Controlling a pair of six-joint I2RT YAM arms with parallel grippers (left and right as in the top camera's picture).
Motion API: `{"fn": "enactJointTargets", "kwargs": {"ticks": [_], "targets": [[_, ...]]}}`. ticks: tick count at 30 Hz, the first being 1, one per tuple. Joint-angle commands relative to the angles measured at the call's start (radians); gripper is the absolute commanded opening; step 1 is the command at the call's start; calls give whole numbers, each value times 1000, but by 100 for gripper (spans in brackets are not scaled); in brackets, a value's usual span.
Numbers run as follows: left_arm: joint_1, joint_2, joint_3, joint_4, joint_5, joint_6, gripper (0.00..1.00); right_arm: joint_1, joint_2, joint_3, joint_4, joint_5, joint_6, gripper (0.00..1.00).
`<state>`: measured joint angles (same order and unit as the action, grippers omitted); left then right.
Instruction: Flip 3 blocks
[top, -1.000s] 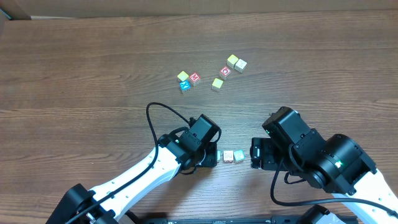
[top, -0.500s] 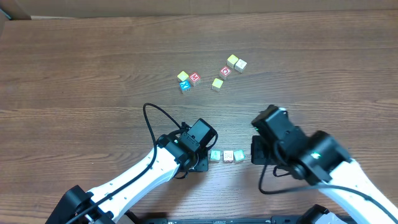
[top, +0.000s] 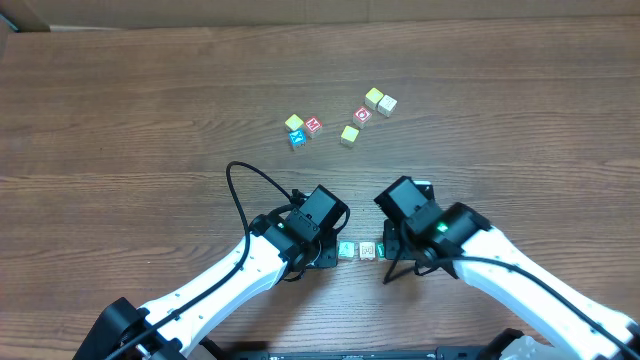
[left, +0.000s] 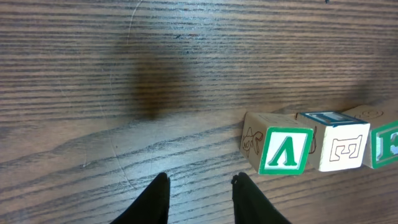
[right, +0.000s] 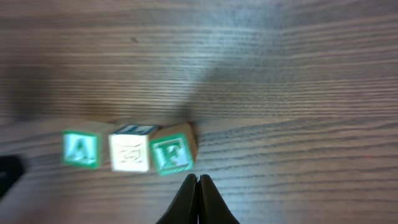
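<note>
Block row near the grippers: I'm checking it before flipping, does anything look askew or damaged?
Nothing looks damaged or spilled. The A block, the middle block and the F block sit touching in one row. Only the F block looks turned slightly out of line.

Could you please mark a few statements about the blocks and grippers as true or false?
The A block, the whitish block and the F block stand in one row. True.
The right gripper grips the F block. False: it is shut, empty, close to it.
The left gripper holds nothing. True.
The A block is the middle one. False: the whitish block is.
</note>
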<state>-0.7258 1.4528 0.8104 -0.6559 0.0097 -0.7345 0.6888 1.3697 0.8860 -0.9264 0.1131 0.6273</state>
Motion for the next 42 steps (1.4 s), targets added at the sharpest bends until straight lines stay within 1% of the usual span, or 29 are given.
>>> {"fn": "enactJointTargets", "kwargs": {"ticks": [1, 5, 8, 10, 12, 15, 19, 22, 28, 32, 36, 42], "targets": [[6, -18, 5, 2, -21, -11, 24, 0, 62, -18, 26, 29, 34, 4], [18, -16, 3, -7, -42, -45, 17, -20, 94, -18, 59, 28, 40, 4], [47, -15, -6, -12, -43, -79, 17, -60, 95, -19, 52, 16, 50, 4], [73, -15, -16, -11, -24, -81, 17, -91, 95, -30, 50, 1, 50, 4], [100, -15, -33, 13, 26, -47, 17, -128, 95, -49, 53, -23, 43, 4], [138, -15, -68, 57, 100, 11, 16, -183, 95, -89, 81, -95, -28, 4], [163, -15, -120, 109, 140, 60, 17, -225, 95, -125, 107, -156, -99, 4], [164, -15, -163, 166, 179, 90, 18, -231, 95, -134, 117, -189, -146, 4], [164, -15, -232, 269, 230, 90, 20, -231, 95, -134, 127, -239, -237, 4], [164, -15, -252, 314, 262, 84, 20, -231, 95, -134, 136, -299, -240, 4], [164, -15, -253, 326, 270, 83, 21, -231, 95, -134, 157, -372, -263, 4], [164, -15, -253, 332, 277, 64, 20, -231, 100, -135, 178, -385, -253, 4]]}}
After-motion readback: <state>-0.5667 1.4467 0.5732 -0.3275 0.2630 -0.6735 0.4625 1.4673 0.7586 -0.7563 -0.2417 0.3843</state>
